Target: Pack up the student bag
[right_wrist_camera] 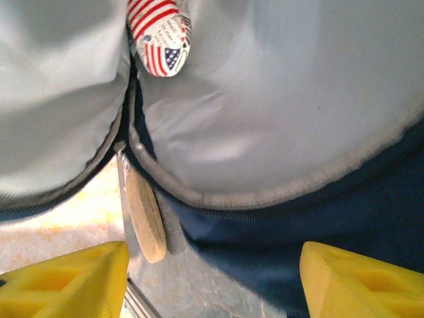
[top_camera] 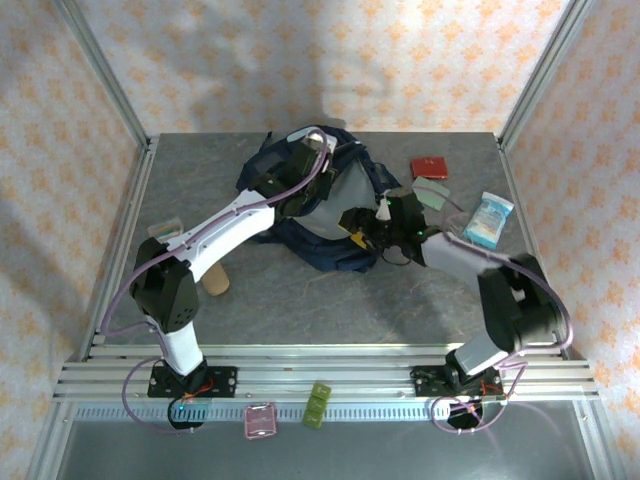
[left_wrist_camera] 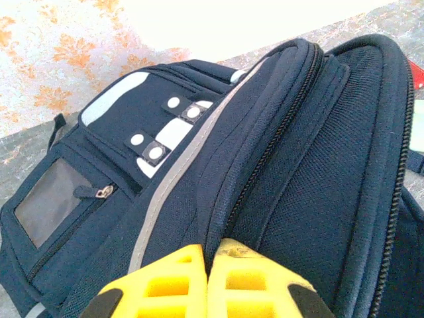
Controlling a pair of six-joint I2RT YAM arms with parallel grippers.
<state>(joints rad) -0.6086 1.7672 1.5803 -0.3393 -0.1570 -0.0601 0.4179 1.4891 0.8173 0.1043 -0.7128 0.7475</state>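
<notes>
From above, the one student bag (top_camera: 318, 250) lies on the grey table (top_camera: 330, 300), with both arms reaching into it. The close views add the jaws. The left gripper (left_wrist_camera: 209, 286) has its two yellow fingertips (left_wrist_camera: 165, 285) pressed together against the bag's navy outer fabric. Whether a fold is caught between them cannot be told. Just ahead of these jaws a zip runs away along the bag. To their left are a grey stripe, four round white studs (left_wrist_camera: 156, 153) on two dark tabs, and one dark square pocket (left_wrist_camera: 50, 211) with one zip pull. The right gripper (right_wrist_camera: 212, 285) has its two jaws wide apart. Between and beyond them lie the bag's pale grey lining (right_wrist_camera: 278, 99) and its navy edge. One flag-patterned object (right_wrist_camera: 162, 40) pokes out far ahead, and one tan wooden piece (right_wrist_camera: 146, 218) is nearer the left jaw. The top view shows the loose things. To the right of the right jaws are one red item (top_camera: 432, 166), one pale green one (top_camera: 435, 192) and one blue-white packet (top_camera: 489, 219). One tan cylinder (top_camera: 215, 280) lies near the left arm.
</notes>
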